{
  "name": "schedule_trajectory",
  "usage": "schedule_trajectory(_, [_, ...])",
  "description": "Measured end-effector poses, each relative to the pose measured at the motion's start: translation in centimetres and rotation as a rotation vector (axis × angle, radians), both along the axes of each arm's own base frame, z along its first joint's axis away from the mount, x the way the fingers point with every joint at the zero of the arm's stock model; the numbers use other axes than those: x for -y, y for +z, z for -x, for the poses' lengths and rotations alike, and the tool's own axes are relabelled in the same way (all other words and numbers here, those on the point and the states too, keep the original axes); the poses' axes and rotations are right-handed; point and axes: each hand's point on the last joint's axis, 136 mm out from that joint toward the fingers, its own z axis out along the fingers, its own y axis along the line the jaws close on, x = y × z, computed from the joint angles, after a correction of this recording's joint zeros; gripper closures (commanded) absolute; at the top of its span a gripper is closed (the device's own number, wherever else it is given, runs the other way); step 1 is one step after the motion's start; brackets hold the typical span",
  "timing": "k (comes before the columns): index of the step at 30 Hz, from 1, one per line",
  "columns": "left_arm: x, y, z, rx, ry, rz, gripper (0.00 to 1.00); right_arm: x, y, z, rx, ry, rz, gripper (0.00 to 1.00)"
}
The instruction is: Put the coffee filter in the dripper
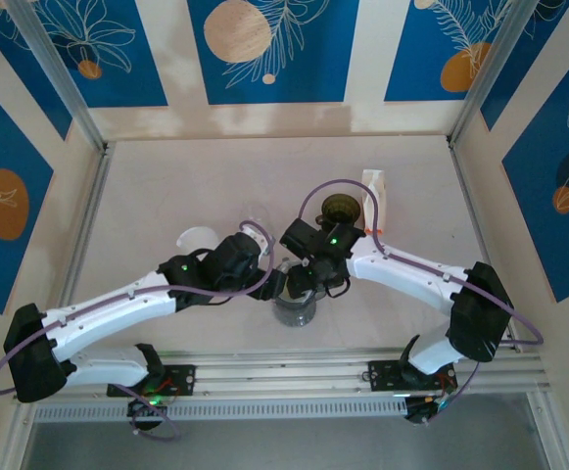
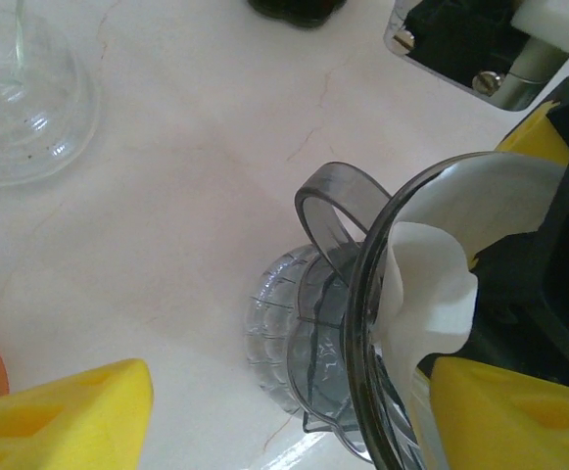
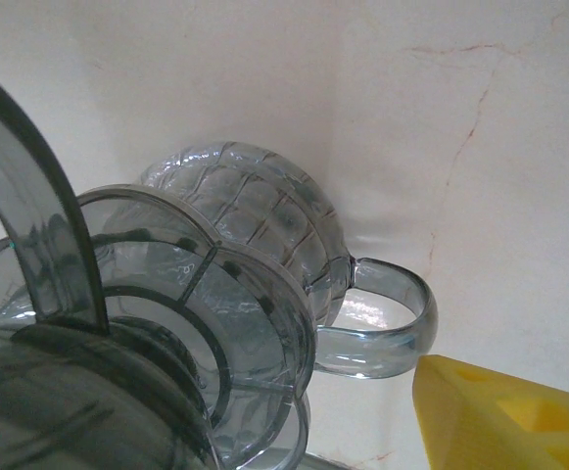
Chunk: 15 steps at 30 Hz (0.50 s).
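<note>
Lighting bright, diffuse, from overhead. Soft shadows beneath the arms on bench point(image 1: 186, 176). Wrist views soft; near yellow tool fingers point(image 2: 69, 416) out of focus.

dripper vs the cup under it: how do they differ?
Dripper is smoky grey; cup is clear with a quilted wall. Dripper holds a white filter; cup's inside is hidden. Dripper sits above; cup stands on the table. Both are see-through, each with a loop handle.
</note>
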Motion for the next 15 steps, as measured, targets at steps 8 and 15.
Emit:
schedule_trajectory(8, [0.0,0.0,0.0,-0.002,0.002,0.001,0.3,0.2,0.8,-0.3,0.036,-0.019,-0.019,0.31])
schedule_trajectory(15, [0.0,0.0,0.0,-0.002,0.003,0.001,0.3,0.7,4.3,-0.4,0.127,-0.047,-0.114,0.3])
